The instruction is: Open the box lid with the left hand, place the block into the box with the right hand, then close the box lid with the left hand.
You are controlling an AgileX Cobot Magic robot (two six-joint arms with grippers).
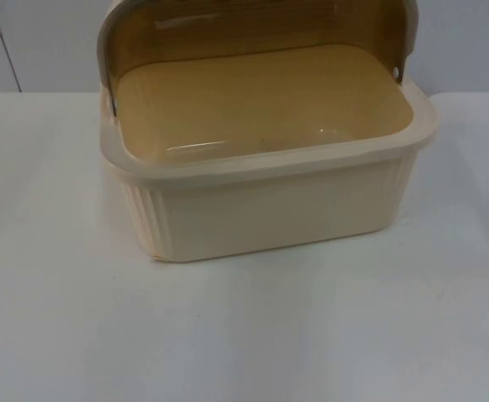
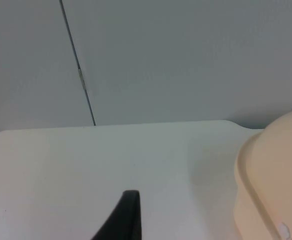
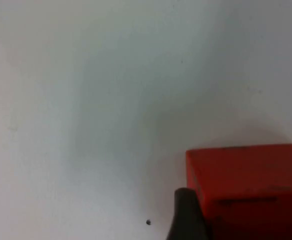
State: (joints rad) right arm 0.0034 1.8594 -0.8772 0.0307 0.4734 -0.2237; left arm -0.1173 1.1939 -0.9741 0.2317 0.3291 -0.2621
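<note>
A cream plastic box (image 1: 270, 201) with ribbed side walls stands on the white table (image 1: 244, 335), near the grey partition wall (image 1: 43, 42). Its opaque cream lid (image 1: 253, 25) is swung up and back on its side pivots, so the box is open and its smooth inner floor is exposed.

In the left wrist view, the left end effector's fingertip (image 2: 123, 217) hangs above the table, with the rounded cream corner of the box off to one side and apart from it; the partition wall with its dark vertical seam rises behind. I cannot tell whether this end effector is wide or narrow.

In the right wrist view, the right end effector's dark fingertip (image 3: 186, 215) is right against the side of a red block (image 3: 251, 185), which is over the white table. Whether the fingers are clamped on the block cannot be told. A small dark speck (image 3: 148, 222) marks the table just beside the fingertip.
</note>
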